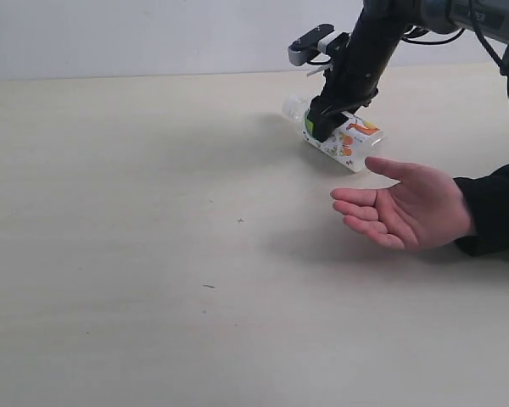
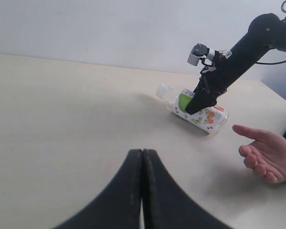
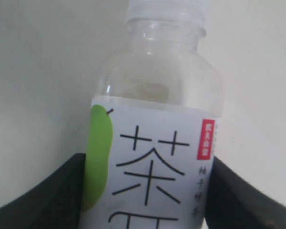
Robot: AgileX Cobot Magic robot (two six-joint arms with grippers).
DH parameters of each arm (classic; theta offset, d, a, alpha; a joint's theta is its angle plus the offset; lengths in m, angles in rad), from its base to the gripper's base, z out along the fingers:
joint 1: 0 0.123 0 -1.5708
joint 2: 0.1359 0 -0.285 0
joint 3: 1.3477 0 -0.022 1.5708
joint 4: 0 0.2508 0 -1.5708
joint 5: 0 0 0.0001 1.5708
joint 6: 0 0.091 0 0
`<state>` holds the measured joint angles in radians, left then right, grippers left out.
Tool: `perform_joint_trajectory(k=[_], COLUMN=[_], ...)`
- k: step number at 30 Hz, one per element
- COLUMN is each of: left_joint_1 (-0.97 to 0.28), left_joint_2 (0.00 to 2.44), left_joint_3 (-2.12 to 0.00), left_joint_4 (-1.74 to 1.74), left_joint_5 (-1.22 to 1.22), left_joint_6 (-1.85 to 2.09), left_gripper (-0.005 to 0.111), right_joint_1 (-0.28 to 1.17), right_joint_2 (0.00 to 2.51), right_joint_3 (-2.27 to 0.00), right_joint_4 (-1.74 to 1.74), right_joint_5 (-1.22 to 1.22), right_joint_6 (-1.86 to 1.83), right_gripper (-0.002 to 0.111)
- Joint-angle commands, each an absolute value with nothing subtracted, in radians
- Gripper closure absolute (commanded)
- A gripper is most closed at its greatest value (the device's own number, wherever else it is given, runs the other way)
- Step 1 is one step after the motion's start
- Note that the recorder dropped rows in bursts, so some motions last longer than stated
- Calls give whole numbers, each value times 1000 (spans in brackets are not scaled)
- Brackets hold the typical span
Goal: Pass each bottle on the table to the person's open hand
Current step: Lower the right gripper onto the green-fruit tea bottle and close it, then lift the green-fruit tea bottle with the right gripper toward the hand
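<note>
One bottle lying on table, right gripper clasping its sides; left gripper clenched empty.

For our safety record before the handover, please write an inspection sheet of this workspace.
Surface: pale beige wood-grain table, flat, a few tiny dark specks.
Job's things: one clear plastic bottle, white cap, green and orange label, lying on its side; person's open hand palm up beside it, apart.
Clutter: nothing seen.
Grippers: right gripper straddles the bottle, firm grip cannot be told; left gripper shut, empty.
Cables: black cables on the right arm, off the table.
Surroundings: plain white wall.
</note>
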<state>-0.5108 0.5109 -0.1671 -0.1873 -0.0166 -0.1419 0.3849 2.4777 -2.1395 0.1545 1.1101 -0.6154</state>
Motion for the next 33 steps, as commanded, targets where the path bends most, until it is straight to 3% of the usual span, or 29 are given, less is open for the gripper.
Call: perform_joint_trajectory(k=[1, 23, 33], left_joint_1=[-509, -509, -509], left_joint_2=[508, 508, 508], left_joint_3=[-164, -164, -164], left_joint_4=[-188, -188, -188], left_joint_5=[-22, -22, -22], left_joint_6=[-135, -135, -135], left_gripper=[107, 107, 107], right_joint_1=[384, 384, 384], right_joint_2=[2475, 2197, 1972], right_joint_3=[-2194, -2273, -1996], right_joint_4=[157, 158, 145], right_joint_5=[1158, 1221, 1221], right_joint_6=[-591, -211, -197], right_gripper=[108, 108, 108])
